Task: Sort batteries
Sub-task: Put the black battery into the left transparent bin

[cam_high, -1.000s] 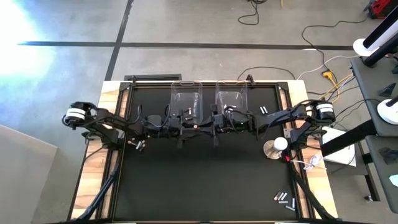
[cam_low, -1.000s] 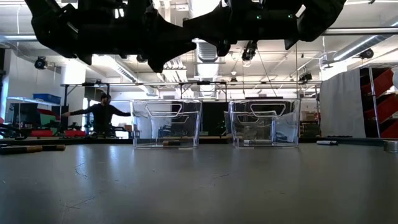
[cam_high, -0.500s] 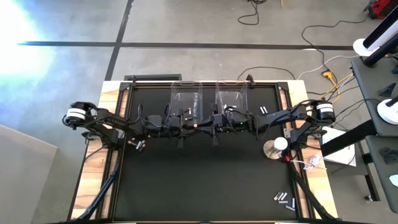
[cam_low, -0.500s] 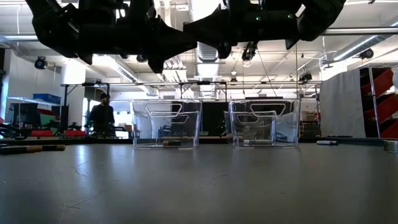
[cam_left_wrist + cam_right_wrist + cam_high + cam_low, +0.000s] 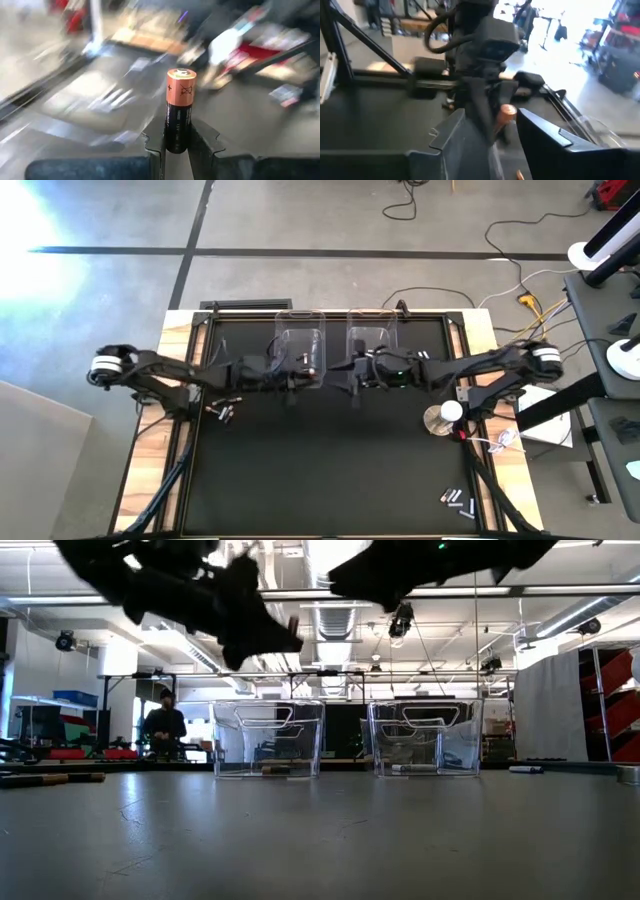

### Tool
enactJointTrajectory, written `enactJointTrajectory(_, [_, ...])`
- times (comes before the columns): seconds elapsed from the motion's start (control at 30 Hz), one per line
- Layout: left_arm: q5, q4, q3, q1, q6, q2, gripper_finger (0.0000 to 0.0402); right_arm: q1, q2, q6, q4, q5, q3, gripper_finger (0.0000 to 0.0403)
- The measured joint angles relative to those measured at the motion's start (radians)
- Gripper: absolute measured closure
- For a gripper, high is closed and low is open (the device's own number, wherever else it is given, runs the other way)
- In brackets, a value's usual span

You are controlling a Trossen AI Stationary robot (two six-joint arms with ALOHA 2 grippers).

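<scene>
Handover done — left gripper now clamps the battery upright; right gripper has spread apart. Binning remains.

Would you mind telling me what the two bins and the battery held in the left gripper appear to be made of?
The two bins look like clear, glossy plastic: the room shows through their walls. The battery in the left gripper seems metal-cased, with a matte black printed wrap and a shiny copper-coloured top; the casing itself is hidden under the wrap.
</scene>
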Motion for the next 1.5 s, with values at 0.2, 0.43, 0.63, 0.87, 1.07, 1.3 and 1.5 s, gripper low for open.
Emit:
enactJointTrajectory(0.2, [-0.01, -0.56, 0.257, 0.187, 0.044, 0.018, 0.0369, 0.003, -0.167, 0.084, -0.296, 0.039, 0.0, 0.022])
enactJointTrajectory(0.43, [0.083, -0.926, 0.5, 0.366, 0.124, 0.215, 0.0369, 0.024, -0.218, 0.16, -0.474, 0.04, 0.0, 0.0239])
enactJointTrajectory(0.63, [0.08, -1.036, 0.641, 0.383, 0.113, 0.375, 0.0369, 0.04, -0.223, 0.187, -0.547, 0.041, -0.001, 0.0248])
enactJointTrajectory(0.87, [0.031, -1.154, 0.756, 0.384, 0.125, 0.489, 0.0369, 0.058, -0.223, 0.202, -0.591, 0.039, -0.001, 0.0242])
enactJointTrajectory(1.07, [0.0, -1.173, 0.775, 0.38, 0.125, 0.537, 0.0369, 0.066, -0.222, 0.205, -0.607, 0.04, -0.001, 0.0233])
enactJointTrajectory(1.3, [0.002, -1.172, 0.782, 0.377, 0.129, 0.598, 0.0368, 0.068, -0.222, 0.206, -0.609, 0.04, -0.001, 0.0235])
enactJointTrajectory(1.5, [0.002, -1.169, 0.788, 0.377, 0.144, 0.65, 0.0368, 0.068, -0.221, 0.207, -0.614, 0.039, -0.001, 0.0244])
